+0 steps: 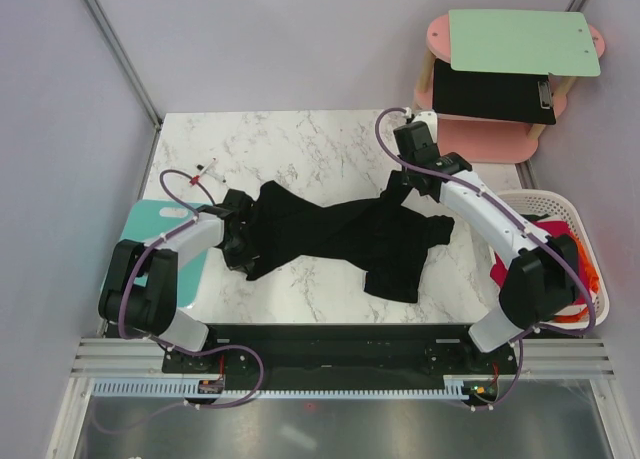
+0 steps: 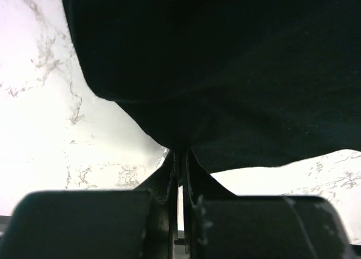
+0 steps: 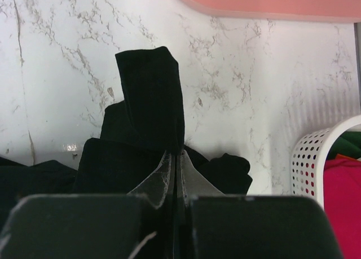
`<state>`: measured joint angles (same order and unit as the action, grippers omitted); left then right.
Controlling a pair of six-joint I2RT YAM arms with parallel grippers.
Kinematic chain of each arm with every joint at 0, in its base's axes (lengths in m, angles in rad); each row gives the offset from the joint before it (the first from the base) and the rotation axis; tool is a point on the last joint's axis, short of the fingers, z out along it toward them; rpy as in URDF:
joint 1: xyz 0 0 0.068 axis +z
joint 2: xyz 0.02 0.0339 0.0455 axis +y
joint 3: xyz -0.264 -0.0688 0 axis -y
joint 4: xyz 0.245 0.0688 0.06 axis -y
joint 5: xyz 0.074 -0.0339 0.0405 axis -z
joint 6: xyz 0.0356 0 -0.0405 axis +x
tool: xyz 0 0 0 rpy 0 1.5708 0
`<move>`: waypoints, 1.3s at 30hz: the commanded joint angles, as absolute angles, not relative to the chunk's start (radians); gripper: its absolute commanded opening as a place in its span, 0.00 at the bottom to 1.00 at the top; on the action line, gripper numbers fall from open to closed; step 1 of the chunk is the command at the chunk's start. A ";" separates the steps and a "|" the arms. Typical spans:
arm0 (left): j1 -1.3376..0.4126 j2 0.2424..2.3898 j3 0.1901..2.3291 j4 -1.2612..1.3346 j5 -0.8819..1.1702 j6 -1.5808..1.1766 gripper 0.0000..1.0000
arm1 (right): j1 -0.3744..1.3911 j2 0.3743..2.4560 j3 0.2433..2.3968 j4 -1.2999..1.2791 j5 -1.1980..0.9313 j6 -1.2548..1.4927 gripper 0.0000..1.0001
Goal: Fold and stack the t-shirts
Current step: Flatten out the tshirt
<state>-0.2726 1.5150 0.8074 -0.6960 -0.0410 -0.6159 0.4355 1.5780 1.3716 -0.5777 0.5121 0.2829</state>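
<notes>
The black t-shirt (image 1: 340, 234) lies crumpled across the middle of the white marble desk (image 1: 300, 144). It stretches from the left hand to the right hand, and a loose part hangs toward the near edge.

The left hand (image 1: 240, 241) holds the left end of this shirt. In the left wrist view its fingers are pressed together, with black cloth pinched between the tips. The right hand (image 1: 397, 186) holds the far right end in the same manner, and there a fold of black cloth stands up just above the closed fingers.

At the right edge of the desk is a white perforated basket (image 1: 545, 197). In it are the crimson t-shirt (image 3: 341, 208) and some orange fabric (image 1: 590, 269) near the rim.

A teal cutting board (image 1: 148, 224) lies flat at the left edge, partly under the left arm. Behind the desk on the right is a pink stool (image 1: 490, 139) that carries a black clipboard (image 1: 490, 91) and a pale green board (image 1: 520, 41).
</notes>
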 commanded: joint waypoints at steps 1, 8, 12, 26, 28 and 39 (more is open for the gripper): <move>-0.278 1.508 0.842 -0.523 -0.086 -0.612 0.02 | 0.433 1.496 1.341 -0.535 0.479 0.275 0.00; -0.278 1.329 0.934 -0.618 -0.115 -0.584 0.02 | 0.434 1.385 1.299 -0.512 0.459 0.268 0.00; -0.278 1.250 1.021 -0.695 -0.143 -0.562 0.02 | 0.433 1.309 1.312 -0.511 0.443 0.264 0.00; -0.278 1.008 1.417 -0.951 -0.268 -0.499 0.02 | 0.434 1.000 1.367 -0.494 0.331 0.216 0.00; -0.278 0.976 1.471 -0.980 -0.288 -0.494 0.02 | 0.436 0.945 1.390 -0.494 0.302 0.206 0.00; -0.278 0.838 1.727 -1.138 -0.308 -0.466 0.02 | 0.436 0.769 1.566 -0.561 0.230 0.179 0.00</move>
<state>-0.2771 0.8543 1.6245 -1.0698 -0.2672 -0.5159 0.4362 0.7944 1.4734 -0.5591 0.2539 0.2047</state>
